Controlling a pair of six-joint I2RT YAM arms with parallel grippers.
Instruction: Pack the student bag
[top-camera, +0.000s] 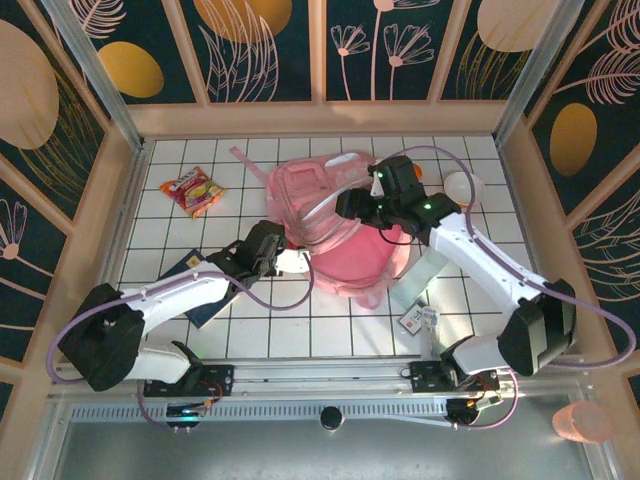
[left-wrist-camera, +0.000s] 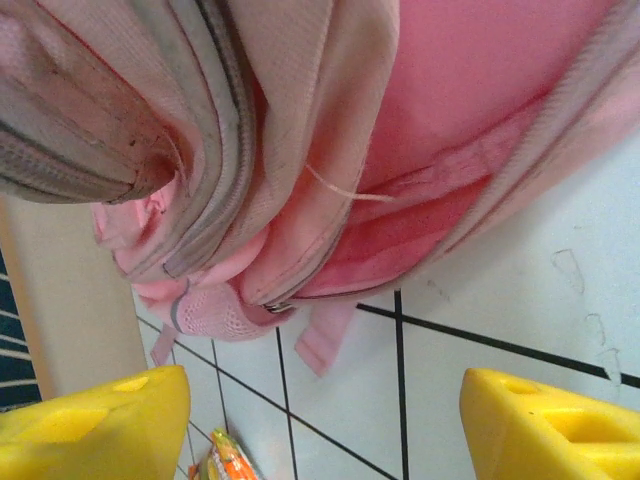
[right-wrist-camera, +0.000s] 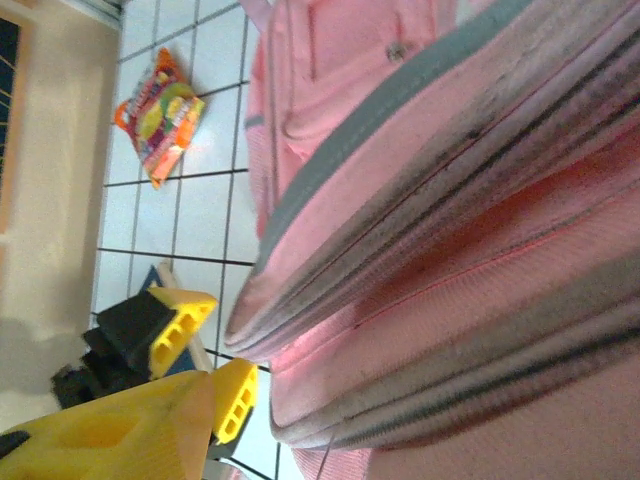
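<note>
The student bag (top-camera: 335, 225), a big soft pink backpack, lies in the middle of the tiled table. In the left wrist view its zipped pockets and a strap end (left-wrist-camera: 320, 150) hang just beyond my fingers. My left gripper (left-wrist-camera: 325, 425) is open at the bag's left edge, with bare tile between its yellow fingers. My right gripper (top-camera: 352, 207) sits over the bag's top right. One of its yellow fingers (right-wrist-camera: 110, 435) shows beside the bag's zipped seams (right-wrist-camera: 450, 260). The fabric hides the other finger, so its grip is unclear.
A red and orange snack packet (top-camera: 193, 190) lies at the back left. A dark blue book (top-camera: 205, 290) sits under my left arm. A pale flat sheet (top-camera: 425, 275) and a small card (top-camera: 418, 318) lie to the right of the bag. Wooden walls ring the table.
</note>
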